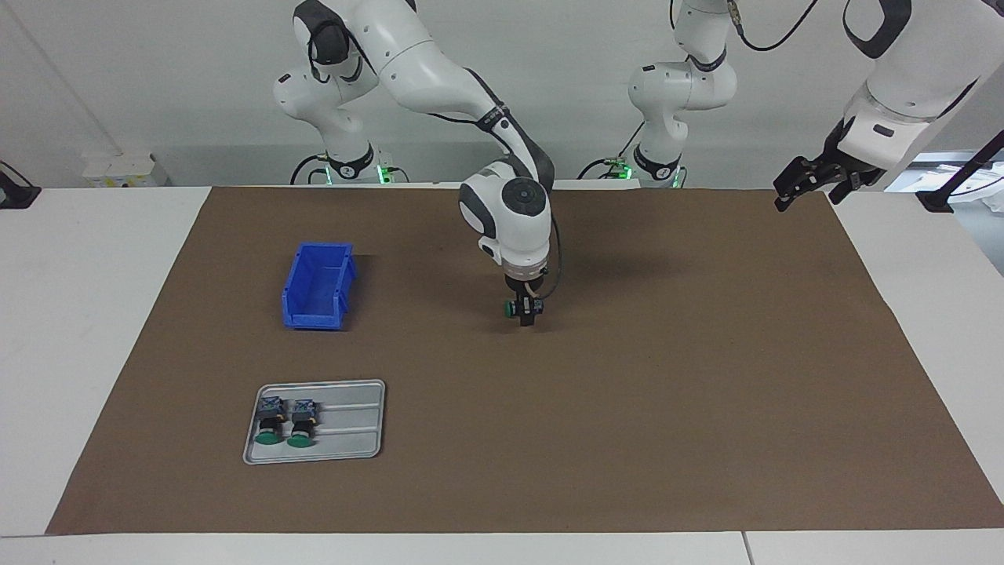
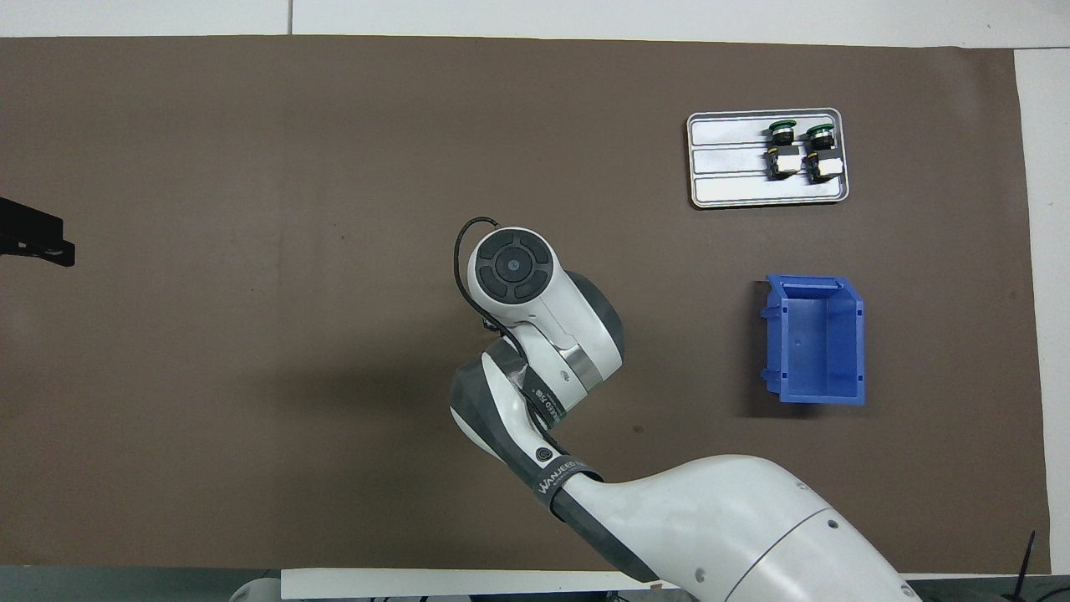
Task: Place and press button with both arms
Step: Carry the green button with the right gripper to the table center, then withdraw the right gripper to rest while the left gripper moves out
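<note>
My right gripper (image 1: 527, 315) points straight down, low over the middle of the brown mat (image 1: 627, 408). It is opening around a button (image 1: 518, 308) that lies sideways in it, green cap toward the right arm's end of the table. In the overhead view the right wrist (image 2: 512, 267) hides both this gripper and its button. Two more buttons (image 1: 271, 422) (image 1: 302, 424) lie side by side on a grey tray (image 1: 353, 428), farther from the robots; they also show in the overhead view (image 2: 782, 150) (image 2: 819, 152). My left gripper (image 1: 792, 188) waits raised over the mat's edge at the left arm's end (image 2: 33, 242).
An empty blue bin (image 1: 314, 320) stands on the mat between the tray and the robots, toward the right arm's end; it also shows in the overhead view (image 2: 858, 343). The tray (image 2: 727, 159) has bare grooves beside its buttons. White table borders the mat.
</note>
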Robot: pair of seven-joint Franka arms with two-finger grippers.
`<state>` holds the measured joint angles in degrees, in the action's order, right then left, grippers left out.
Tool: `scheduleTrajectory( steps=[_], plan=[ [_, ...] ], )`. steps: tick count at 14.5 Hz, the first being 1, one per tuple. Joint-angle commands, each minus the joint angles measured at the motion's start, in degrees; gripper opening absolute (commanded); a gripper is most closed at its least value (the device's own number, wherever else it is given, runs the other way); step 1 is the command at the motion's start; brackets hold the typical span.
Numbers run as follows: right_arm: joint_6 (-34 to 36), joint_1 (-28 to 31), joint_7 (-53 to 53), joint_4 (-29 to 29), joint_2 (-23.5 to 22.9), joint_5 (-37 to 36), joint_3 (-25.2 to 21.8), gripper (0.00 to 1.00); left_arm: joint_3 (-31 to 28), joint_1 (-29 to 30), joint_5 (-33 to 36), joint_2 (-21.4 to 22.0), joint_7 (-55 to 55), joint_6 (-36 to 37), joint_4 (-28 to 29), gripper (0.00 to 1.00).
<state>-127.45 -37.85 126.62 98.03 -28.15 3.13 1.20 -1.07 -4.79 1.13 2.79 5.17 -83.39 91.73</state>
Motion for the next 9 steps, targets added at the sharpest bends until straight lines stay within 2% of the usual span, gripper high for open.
scheduleTrajectory(
  steps=[1,4,9],
  plan=[
    [6.23,2.59,-1.02,-5.03,1.78,-0.05,0.29,0.99,0.1,0.4,0.37,0.99,0.71,0.51,0.65,1.0],
    [9.75,9.0,-9.06,-5.75,7.92,0.29,0.38,0.99,0.1,0.4,0.37,0.99,2.73,0.59,0.99,1.0],
    [19.07,19.11,-42.88,-5.66,14.78,0.3,0.29,0.99,1.15,-0.83,-0.6,1.95,16.07,-0.28,2.75,1.0]
  ],
)
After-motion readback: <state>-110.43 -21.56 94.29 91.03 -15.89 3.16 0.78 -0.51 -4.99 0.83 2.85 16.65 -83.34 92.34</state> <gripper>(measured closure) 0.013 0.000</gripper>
